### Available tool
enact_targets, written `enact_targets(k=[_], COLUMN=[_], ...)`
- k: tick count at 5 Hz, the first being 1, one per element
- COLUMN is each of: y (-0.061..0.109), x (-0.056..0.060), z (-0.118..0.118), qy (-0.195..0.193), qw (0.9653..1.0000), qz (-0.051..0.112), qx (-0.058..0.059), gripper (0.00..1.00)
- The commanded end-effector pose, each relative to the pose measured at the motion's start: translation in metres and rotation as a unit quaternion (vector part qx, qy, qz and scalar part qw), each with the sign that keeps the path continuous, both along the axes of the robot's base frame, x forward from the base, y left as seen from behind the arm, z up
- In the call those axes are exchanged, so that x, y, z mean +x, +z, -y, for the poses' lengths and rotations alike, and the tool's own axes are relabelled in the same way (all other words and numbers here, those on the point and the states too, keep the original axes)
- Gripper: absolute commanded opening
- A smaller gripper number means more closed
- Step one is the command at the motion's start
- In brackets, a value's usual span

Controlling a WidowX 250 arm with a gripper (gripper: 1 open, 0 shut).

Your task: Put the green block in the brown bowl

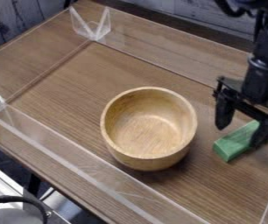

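1. The gripper [246, 116] points straight down at the right side of the table [78, 79], its dark fingers [224, 112] spread wide apart.
2. Nothing is clamped between the jaws: they stand open and empty, one finger to the left of the block, the other over its far end.
3. The green block [239, 143] lies flat on the wooden surface, right under the gripper, its upper end partly hidden behind the right finger.
4. Whether the fingertips touch the block or the table cannot be told from this angle.
5. The brown bowl [150, 128] sits upright near the middle of the table, just to the left of the block and apart from it. The inside shows bare wood grain.
6. The block is outside the bowl, near its right rim, angled with its long side running up toward the right.
7. Clear low walls [95, 26] border the table, with a clear plastic corner piece at the top left.
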State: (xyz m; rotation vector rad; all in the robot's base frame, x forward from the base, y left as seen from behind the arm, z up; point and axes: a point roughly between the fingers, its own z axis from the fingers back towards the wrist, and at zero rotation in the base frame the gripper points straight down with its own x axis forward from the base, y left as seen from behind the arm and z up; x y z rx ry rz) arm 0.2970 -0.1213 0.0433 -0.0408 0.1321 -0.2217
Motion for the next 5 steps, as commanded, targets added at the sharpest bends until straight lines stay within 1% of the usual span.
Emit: enact_targets(k=[1, 3, 4, 5], y=[0.01, -0.005, -0.007, -0.009], x=[0.018, 0.032, 0.04, 0.044], z=[0.011, 0.016, 0.018, 0.017], qy=[-0.007, -0.011, -0.012, -0.013], qw=[0.9993, 0.9995, 0.9995, 0.9996], qz=[0.034, 0.03, 0.028, 0.024], qx=[-0.01, -0.006, -0.001, 0.002], gripper=[1.0, 1.0, 1.0, 1.0])
